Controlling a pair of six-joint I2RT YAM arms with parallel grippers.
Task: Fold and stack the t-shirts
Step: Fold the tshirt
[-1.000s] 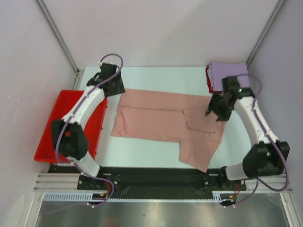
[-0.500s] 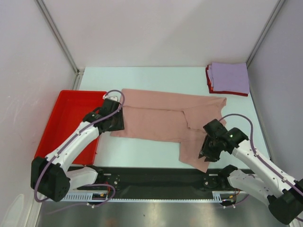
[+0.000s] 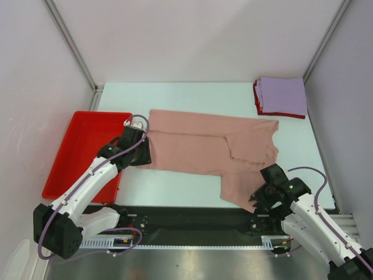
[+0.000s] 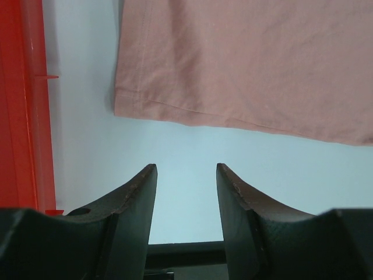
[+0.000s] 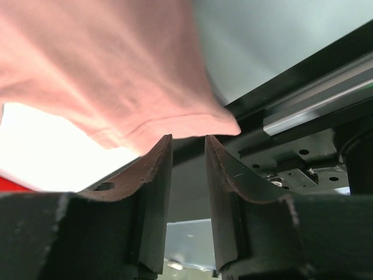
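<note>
Red tray (image 3: 74, 143) beside pink tee (image 3: 198, 146), contact unclear.

**Pink tee lying half-folded mid-frame, two folded tees stacking at upper right**

The dusty-pink t-shirt (image 3: 204, 146) is lying flat across the middle of the top view, plain side showing. One layer is folding over its right half, and a flap is reaching down towards the lower right. The lavender t-shirt (image 3: 282, 95) is sitting folded in the upper right, resting on the folded red t-shirt (image 3: 257, 99), whose edges are peeking out beneath.
</note>
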